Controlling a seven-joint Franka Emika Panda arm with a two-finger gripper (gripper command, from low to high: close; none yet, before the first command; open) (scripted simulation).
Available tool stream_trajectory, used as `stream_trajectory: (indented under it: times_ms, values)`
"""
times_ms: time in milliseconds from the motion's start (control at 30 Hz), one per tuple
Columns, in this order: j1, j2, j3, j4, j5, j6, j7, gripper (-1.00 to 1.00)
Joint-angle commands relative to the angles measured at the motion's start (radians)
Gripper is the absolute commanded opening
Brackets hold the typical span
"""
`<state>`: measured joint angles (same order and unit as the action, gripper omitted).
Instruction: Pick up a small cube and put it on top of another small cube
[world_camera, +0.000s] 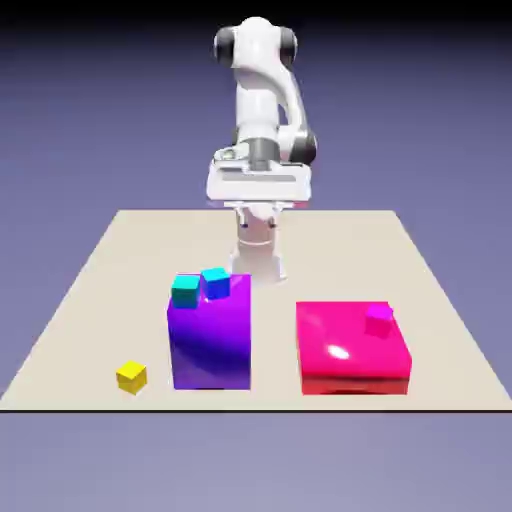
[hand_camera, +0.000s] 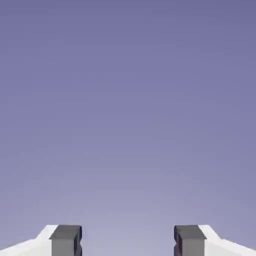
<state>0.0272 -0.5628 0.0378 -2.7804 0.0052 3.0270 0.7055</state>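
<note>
Fingers (hand_camera: 128, 242) spread wide w/ nothing btwn them, only blue-violet backdrop in hand view. Arm (world_camera: 262, 90) folded up at far side of desk (world_camera: 100, 270). Yellow cube (world_camera: 131, 376) sits on desk near front edge, at exterior view's left, just beside big purple block (world_camera: 210, 340). Teal cube (world_camera: 185, 290) & blue cube (world_camera: 215, 282) on top of purple block, side by side. Small pink cube (world_camera: 379, 320) on the flat pink block (world_camera: 350, 350).

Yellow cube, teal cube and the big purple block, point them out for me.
yellow cube (world_camera: 131, 376): exterior view, front face.
teal cube (world_camera: 185, 291): exterior view, front face.
purple block (world_camera: 210, 345): exterior view, front face.
</note>
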Motion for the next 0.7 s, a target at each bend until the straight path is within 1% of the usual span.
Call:
stream_trajectory:
  times_ms: [0,100,667]
  values:
    - [-0.023,0.036,0.034,0.035,-0.013,-0.03,-0.004,0.0]
    - [-0.095,0.145,0.135,0.14,-0.054,-0.118,-0.012,0.0]
    - [-0.657,0.761,0.473,0.56,-0.344,-0.589,0.206,0.0]
